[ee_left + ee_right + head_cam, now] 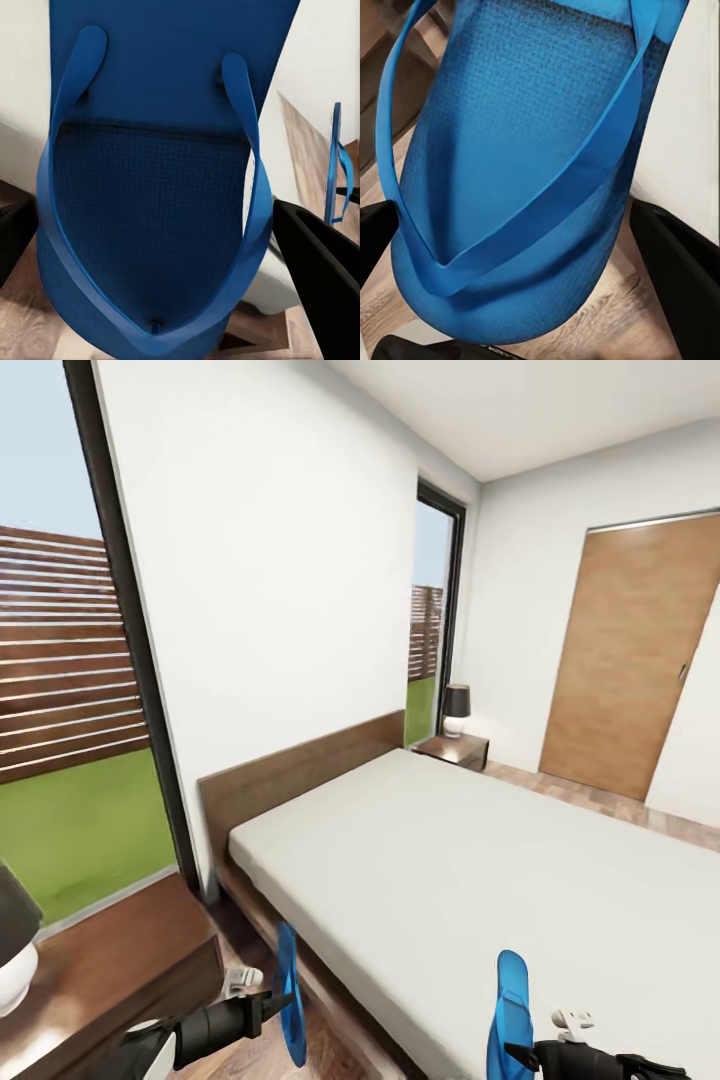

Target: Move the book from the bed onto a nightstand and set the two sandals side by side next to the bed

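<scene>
My left gripper (268, 1005) is shut on one bright-blue sandal (290, 1000), held upright on edge above the floor beside the bed (480, 860). In the left wrist view this sandal (150, 187) sits between the black fingers (322, 277), and the other sandal (337, 165) shows beyond it. My right gripper (525, 1050) is shut on the second sandal (513, 1010), held upright over the mattress's near edge. Its sole and straps (525, 150) show close up in the right wrist view. One nightstand (110, 960) stands at lower left, another (455, 748) at the bed's far side. The book is out of view.
A lamp (15, 950) stands on the near nightstand and a black-shaded lamp (457, 708) on the far one. Tall windows (70, 710) flank the headboard (300, 770). A wooden door (630, 660) is at right. Wood floor (600, 795) runs past the bed's far side.
</scene>
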Motion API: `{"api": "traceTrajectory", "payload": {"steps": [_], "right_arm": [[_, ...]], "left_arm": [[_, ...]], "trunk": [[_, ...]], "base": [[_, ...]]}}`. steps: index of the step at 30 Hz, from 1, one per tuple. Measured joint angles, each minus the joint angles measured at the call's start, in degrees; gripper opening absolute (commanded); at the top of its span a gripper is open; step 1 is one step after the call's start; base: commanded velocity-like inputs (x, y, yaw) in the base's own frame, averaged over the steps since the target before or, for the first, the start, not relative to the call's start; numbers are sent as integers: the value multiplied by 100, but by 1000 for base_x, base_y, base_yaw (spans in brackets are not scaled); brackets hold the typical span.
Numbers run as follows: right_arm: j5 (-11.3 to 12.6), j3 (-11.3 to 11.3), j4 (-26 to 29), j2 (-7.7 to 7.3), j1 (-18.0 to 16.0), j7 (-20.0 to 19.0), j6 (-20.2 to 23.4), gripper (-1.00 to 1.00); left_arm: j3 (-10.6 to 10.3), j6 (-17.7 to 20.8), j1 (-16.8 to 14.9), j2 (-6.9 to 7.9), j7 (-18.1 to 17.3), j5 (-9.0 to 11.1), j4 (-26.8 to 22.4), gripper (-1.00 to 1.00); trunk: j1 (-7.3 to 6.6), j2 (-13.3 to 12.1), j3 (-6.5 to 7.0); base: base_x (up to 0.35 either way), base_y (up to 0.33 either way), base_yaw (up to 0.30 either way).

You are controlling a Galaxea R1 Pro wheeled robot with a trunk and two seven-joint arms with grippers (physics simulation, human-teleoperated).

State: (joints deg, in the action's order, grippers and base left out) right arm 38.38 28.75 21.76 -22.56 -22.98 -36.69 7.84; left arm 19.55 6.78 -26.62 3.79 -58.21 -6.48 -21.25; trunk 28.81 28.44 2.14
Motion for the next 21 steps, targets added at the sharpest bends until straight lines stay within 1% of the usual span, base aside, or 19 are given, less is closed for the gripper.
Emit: {"api": "traceTrajectory", "payload": {"steps": [6,11,21], "right_arm": [[3,0,-3,0,0,3,0,-100],[7,0,0,0,0,-7,0,-100],[7,-3,0,-17,0,-16,0,-100]], "left_arm": [[-3,-5,0,-4,4,5,8,-100],[0,-14,0,-8,7,0,206,-100],[-3,-16,0,-21,4,-4,246,-100]], "trunk": [[0,0,0],[0,0,0],[0,0,0]], "base": [[0,0,-281],[0,0,-281],[0,0,-281]]}}
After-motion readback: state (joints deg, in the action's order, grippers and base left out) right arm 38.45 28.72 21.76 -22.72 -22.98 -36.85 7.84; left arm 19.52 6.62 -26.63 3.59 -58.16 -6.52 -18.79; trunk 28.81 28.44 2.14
